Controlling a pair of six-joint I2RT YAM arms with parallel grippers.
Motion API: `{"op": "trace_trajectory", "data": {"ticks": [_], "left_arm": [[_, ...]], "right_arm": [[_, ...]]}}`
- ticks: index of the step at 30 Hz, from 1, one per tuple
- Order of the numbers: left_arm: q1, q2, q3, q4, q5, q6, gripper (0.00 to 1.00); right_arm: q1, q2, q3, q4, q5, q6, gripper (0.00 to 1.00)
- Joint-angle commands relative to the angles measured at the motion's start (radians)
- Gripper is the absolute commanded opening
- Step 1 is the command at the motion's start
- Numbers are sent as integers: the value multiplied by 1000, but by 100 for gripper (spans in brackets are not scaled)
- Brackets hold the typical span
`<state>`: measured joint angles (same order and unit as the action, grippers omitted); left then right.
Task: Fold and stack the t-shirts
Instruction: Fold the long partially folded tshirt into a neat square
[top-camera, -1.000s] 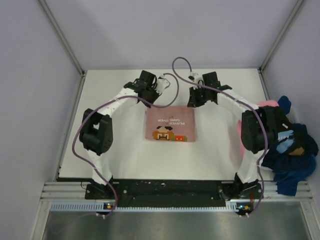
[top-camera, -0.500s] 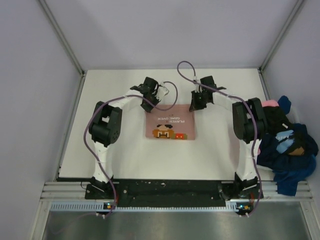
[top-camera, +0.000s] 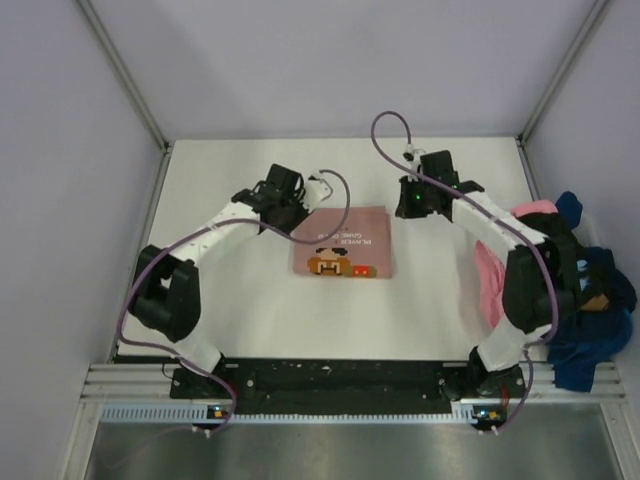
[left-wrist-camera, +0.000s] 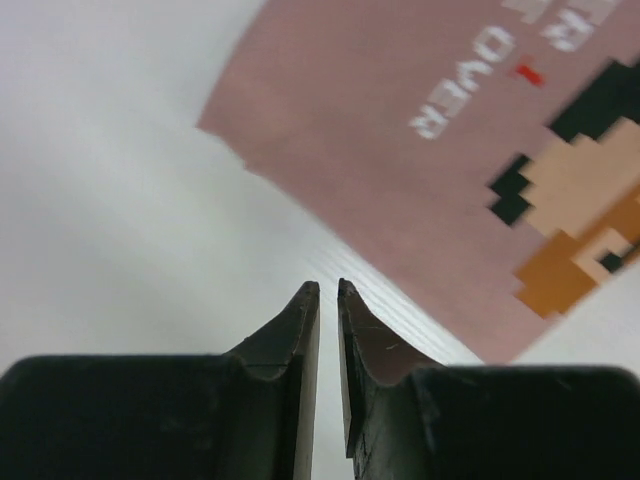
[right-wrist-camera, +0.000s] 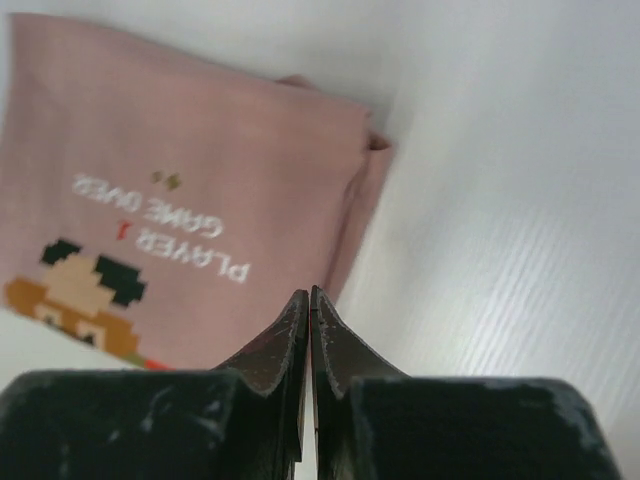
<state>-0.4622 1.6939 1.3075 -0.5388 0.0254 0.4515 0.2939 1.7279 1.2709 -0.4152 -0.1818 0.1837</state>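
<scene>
A dusty rose-pink t-shirt (top-camera: 342, 243) lies folded into a flat rectangle at the table's middle, its pixel-art figure facing up. It also shows in the left wrist view (left-wrist-camera: 400, 140) and in the right wrist view (right-wrist-camera: 180, 190). My left gripper (top-camera: 293, 213) hovers just off the shirt's far left corner, with its jaws (left-wrist-camera: 328, 287) nearly together and nothing between them. My right gripper (top-camera: 408, 207) hovers just off the far right corner, shut and empty (right-wrist-camera: 310, 292). Neither gripper touches the cloth.
A heap of unfolded t-shirts hangs over the table's right edge: bright pink (top-camera: 490, 280), navy and blue (top-camera: 590, 310), black (top-camera: 560, 245). Grey walls stand behind and on both sides of the white table (top-camera: 250, 310). Purple cables loop over both arms.
The right gripper has drawn back from the shirt's far right corner, to the right. The folded shirt lies still.
</scene>
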Motion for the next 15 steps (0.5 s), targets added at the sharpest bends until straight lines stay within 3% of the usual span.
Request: {"op": "trace_trajectory", "data": {"ticks": [1,6,15], "left_arm": [[-85,-46,-140,-1,129,36,17],[-122,-13,-205,36,142,29,17],[-122,-17,-335,108,18,59,15]], "right_arm": [[65,-162,-155,56,-120,40,2],[137,-151,-327,219,-241,69,1],[108,-87,-461,262,-124,129,0]]}}
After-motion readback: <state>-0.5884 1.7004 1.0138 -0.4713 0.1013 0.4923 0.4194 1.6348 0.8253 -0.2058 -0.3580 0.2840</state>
